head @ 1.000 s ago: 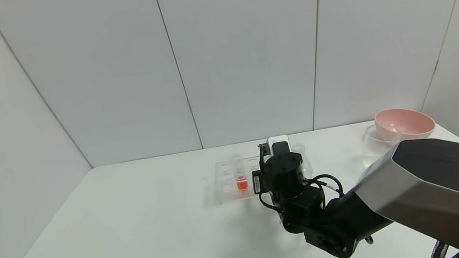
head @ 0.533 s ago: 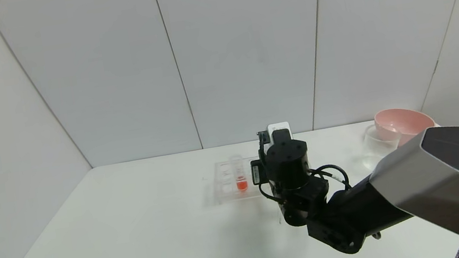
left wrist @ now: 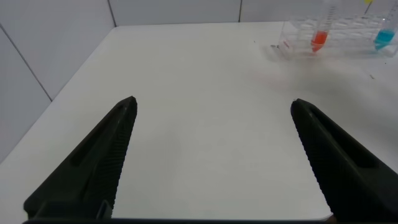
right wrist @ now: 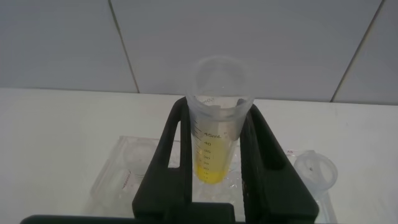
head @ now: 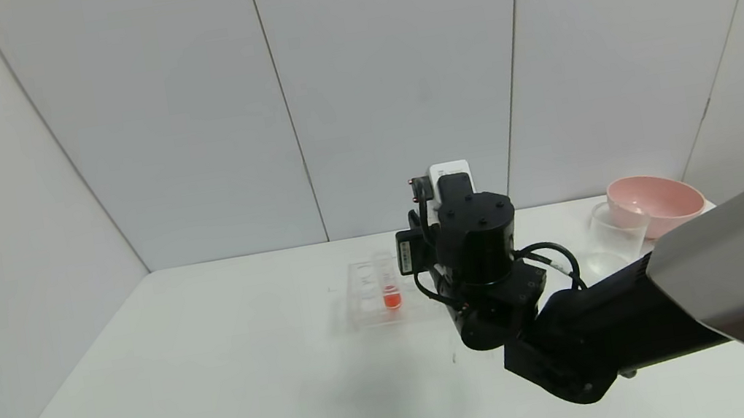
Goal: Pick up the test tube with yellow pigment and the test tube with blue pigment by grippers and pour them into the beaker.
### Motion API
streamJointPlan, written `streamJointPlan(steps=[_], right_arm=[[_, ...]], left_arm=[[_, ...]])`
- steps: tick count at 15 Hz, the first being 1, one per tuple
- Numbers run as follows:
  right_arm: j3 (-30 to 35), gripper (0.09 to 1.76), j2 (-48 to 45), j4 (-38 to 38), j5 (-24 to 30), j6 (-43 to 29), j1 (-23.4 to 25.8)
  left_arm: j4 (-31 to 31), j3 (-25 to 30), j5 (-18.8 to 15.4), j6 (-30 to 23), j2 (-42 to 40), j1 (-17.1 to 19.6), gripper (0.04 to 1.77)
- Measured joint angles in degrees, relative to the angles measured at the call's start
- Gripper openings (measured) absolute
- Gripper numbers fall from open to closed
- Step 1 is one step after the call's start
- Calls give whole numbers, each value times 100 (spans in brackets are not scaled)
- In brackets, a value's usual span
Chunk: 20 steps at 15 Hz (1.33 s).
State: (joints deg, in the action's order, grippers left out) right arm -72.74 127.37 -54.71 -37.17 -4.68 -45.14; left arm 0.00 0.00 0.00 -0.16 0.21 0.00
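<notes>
Three tubes: the right gripper (right wrist: 214,155) fingers clamp the test tube with yellow pigment (right wrist: 217,118); red-orange tube (head: 389,284) and test tube with blue pigment (left wrist: 385,31) stand racked; one beaker (head: 612,239); left gripper (left wrist: 217,162) fingers spread, empty.

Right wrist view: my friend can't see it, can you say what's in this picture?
The right gripper is shut on the test tube with yellow pigment, holding it upright above a clear rack on a white table. Grey wall panels stand behind.
</notes>
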Motion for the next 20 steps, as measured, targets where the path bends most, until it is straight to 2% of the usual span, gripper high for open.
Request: streamJointPlan(steps=[4,6,10,12,14,16,20], right_arm=[[66,50,-129,13,77,85,20],[210,50,-361,72,362,223,83],[1169,50,-1345,455,1446,390,247],[1897,50,-1960,561,2220,430,471],[2556,50,-2564,641,3037,574,948],[3032,50,-3159,875,3974,758,1679],[3319,50,-4107,1965,6103,1067,3523]], left_arm=[[0,0,0,0,0,-2,176],[0,0,0,0,0,0,176],[0,0,0,0,0,-2,176],[0,0,0,0,0,0,176],[0,0,0,0,0,0,176],[0,0,0,0,0,-2,176],[0,0,0,2,0,-2,176]])
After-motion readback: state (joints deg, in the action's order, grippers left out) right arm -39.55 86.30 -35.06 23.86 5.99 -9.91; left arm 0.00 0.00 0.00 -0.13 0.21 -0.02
